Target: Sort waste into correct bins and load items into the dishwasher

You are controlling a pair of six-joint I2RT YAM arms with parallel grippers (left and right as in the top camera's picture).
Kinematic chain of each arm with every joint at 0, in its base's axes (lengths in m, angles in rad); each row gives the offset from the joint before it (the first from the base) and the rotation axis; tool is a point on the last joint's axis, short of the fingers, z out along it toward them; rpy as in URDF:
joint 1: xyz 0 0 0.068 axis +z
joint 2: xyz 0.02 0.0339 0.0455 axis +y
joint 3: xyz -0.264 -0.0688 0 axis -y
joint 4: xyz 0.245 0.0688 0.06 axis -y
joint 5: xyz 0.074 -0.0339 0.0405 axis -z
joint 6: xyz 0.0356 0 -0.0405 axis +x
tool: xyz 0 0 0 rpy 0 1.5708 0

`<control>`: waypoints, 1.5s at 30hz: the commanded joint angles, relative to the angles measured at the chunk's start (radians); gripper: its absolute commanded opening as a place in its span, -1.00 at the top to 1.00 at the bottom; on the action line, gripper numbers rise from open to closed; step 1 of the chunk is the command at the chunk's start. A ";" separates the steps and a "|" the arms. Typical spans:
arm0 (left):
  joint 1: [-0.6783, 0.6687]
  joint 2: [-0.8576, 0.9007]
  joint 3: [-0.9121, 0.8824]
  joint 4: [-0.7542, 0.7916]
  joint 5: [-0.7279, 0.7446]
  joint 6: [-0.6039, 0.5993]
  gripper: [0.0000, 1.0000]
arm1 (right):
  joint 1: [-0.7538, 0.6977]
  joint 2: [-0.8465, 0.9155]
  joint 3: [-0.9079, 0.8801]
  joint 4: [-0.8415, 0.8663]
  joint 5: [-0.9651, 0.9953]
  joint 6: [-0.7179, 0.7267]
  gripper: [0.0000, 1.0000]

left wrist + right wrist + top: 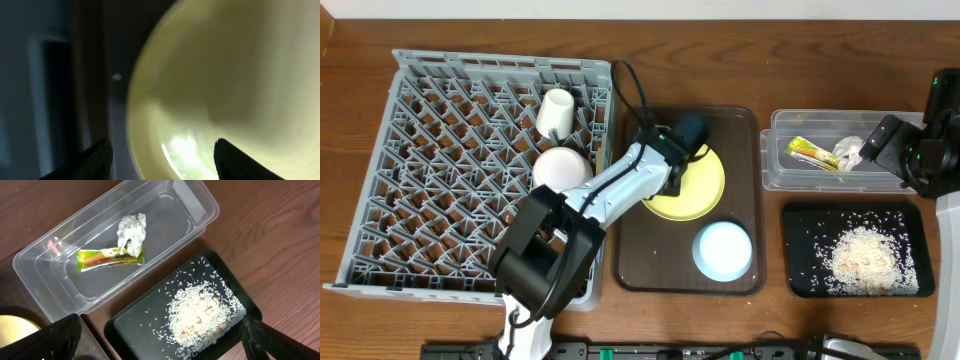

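Because your left end effector [678, 166] sits spread at the yellow plate's [705, 196] left rim, a shallow pinch could drop it.

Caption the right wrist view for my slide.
Wrapper and tissue in the clear tub, rice scraps in the black tray alongside.

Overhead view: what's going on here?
The left arm reaches onto the brown tray, its jaws open astride the edge of the yellow plate; a blue bowl sits beside it. The right arm, jaws open and empty, hovers over the clear tub holding a wrapper and tissue, and the black tray of rice. A white bowl and cup are in the rack.
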 commanded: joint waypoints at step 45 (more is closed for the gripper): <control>0.135 -0.423 -0.019 -0.072 0.060 0.015 -0.87 | -0.005 -0.001 0.006 -0.002 0.007 -0.006 -0.98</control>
